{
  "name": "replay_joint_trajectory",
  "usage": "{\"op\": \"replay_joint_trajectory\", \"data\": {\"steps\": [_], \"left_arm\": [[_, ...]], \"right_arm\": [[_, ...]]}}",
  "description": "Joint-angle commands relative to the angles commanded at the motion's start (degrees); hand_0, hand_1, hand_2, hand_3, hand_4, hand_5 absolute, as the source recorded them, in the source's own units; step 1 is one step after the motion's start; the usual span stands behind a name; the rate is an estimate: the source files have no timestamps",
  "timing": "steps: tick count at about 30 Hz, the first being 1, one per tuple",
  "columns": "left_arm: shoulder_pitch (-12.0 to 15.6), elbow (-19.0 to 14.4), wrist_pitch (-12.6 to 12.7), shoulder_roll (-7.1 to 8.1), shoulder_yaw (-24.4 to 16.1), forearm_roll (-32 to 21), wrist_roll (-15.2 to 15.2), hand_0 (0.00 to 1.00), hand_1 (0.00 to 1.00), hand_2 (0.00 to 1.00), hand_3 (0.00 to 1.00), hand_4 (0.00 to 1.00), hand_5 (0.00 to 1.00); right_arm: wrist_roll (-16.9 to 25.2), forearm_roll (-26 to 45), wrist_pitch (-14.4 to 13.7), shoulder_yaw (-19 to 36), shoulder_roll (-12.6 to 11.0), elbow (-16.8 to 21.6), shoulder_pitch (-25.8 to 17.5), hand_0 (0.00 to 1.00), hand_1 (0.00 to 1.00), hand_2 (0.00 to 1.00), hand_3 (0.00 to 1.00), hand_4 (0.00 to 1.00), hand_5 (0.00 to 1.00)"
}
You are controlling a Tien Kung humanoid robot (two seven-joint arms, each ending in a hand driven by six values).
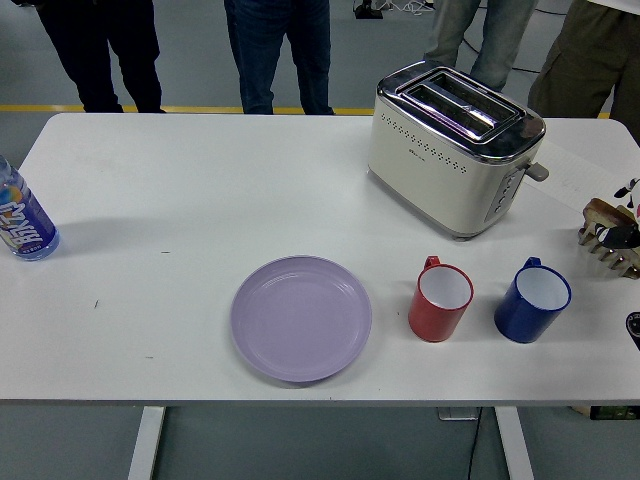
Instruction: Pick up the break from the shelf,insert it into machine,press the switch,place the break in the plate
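A cream and chrome toaster (452,160) stands at the back right, its two slots open on top and its lever (538,172) on the right end. A purple plate (301,317) lies near the front middle, with nothing on it. A wooden rack (606,232) sits at the right edge, cut off by the frame, with a dark piece across it; a slice of bread stands in it. A small black part of my right arm (634,328) shows at the right edge, below the rack.
A red mug (441,299) and a blue mug (532,300) stand between the plate and the rack. A water bottle (22,220) stands at the left edge. Several people stand along the table's far side.
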Motion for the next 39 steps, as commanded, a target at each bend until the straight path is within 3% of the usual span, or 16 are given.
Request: {"op": "replay_joint_trajectory", "data": {"steps": [2,7,8,25,26,31,32,39], "left_arm": [[0.0,0.0,0.0,0.00,0.0,0.0,0.0,0.364,0.475,0.621,0.733,0.587,0.998],[0.0,0.0,0.0,0.00,0.2,-0.2,0.0,0.364,0.475,0.621,0.733,0.587,0.998],[0.0,0.0,0.0,0.00,0.2,-0.3,0.0,0.363,0.475,0.621,0.732,0.587,0.998],[-0.1,0.0,0.1,-0.01,0.3,-0.3,-0.1,0.363,0.474,0.621,0.732,0.590,0.998],[0.0,0.0,0.1,-0.01,0.3,-0.3,-0.1,0.362,0.474,0.620,0.732,0.591,0.998],[0.1,0.0,0.1,-0.02,0.1,0.1,0.0,0.362,0.474,0.620,0.732,0.591,0.998],[0.1,0.0,0.1,-0.02,0.0,0.1,0.0,0.362,0.472,0.619,0.731,0.591,0.998],[0.3,0.0,0.1,-0.07,-0.4,0.6,0.1,0.362,0.472,0.620,0.731,0.591,0.998]], "right_arm": [[-0.2,-0.1,0.0,-0.3,0.0,-0.1,0.2,0.485,0.514,0.619,0.682,0.707,0.246],[-0.4,-0.2,-0.5,-1.2,-0.1,-0.4,0.6,0.485,0.514,0.619,0.682,0.707,0.246],[-0.4,-0.2,-0.4,-1.4,-0.1,-0.5,0.8,0.446,0.480,0.595,0.657,0.694,0.237],[-0.4,-1.2,-0.2,-2.8,-0.3,-1.7,1.6,0.416,0.435,0.575,0.645,0.650,0.195],[-0.4,-1.3,-0.2,-2.9,-0.3,-1.7,1.6,0.392,0.419,0.564,0.623,0.595,0.120],[-0.4,-1.4,-0.5,-3.3,-0.3,-2.0,1.6,0.392,0.419,0.564,0.623,0.595,0.120],[-0.4,-1.4,-0.6,-3.4,-0.3,-2.1,1.6,0.344,0.378,0.532,0.575,0.503,0.016],[-0.4,-1.4,-0.9,-3.8,-0.3,-2.2,1.5,0.319,0.375,0.526,0.564,0.474,0.002]]}}
